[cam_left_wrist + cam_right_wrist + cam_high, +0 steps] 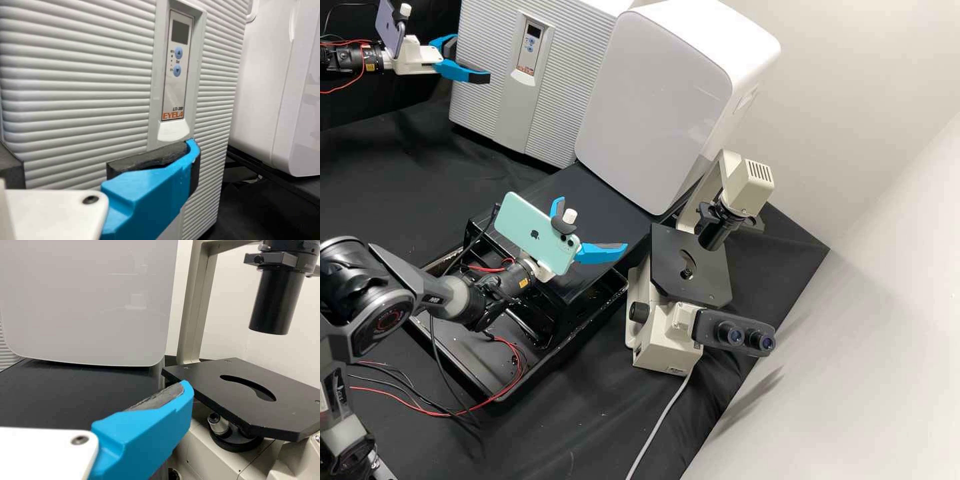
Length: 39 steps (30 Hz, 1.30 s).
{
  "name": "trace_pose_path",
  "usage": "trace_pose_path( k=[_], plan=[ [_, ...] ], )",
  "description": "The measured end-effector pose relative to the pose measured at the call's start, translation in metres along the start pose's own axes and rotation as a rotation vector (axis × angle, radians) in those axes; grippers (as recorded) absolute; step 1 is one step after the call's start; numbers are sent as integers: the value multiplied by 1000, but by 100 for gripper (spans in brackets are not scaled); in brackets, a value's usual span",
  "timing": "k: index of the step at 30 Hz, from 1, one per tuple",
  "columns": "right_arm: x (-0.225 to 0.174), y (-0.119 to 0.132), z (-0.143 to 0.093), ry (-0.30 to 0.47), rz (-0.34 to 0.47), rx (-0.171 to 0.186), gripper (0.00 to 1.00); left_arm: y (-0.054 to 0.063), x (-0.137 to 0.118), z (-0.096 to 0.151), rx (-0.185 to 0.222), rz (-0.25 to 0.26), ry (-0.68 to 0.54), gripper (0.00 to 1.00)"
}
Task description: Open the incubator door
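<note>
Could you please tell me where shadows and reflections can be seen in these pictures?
High view: a soft shadow on the pale wall, near the eyepieces; faint reflections on the white box. Right wrist view: faint reflections on that box's smooth front. Left wrist view: shading between the ridges of the ridged box.
</note>
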Motion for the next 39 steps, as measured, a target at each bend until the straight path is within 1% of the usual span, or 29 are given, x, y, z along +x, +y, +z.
trace_pose_path(
  k=[7,8,10,13,16,30,33,39],
  plan=[
    [0,0,0,0,0,0,100,-1,0,1,-1,-2,-2,100],
    [0,0,0,0,0,0,100,-1,0,1,-1,-2,-2,0],
    [0,0,0,0,0,0,100,0,0,1,-3,2,1,0],
    [0,0,0,0,0,0,100,0,0,1,13,7,6,0],
    [0,0,0,0,0,0,100,-3,-2,0,28,3,9,0],
    [0,0,0,0,0,0,100,-2,-2,1,27,6,8,0],
    [0,0,0,0,0,0,100,-4,-3,1,26,4,9,0],
    [0,0,0,0,0,0,100,-3,-3,0,15,16,15,0]
  ],
)
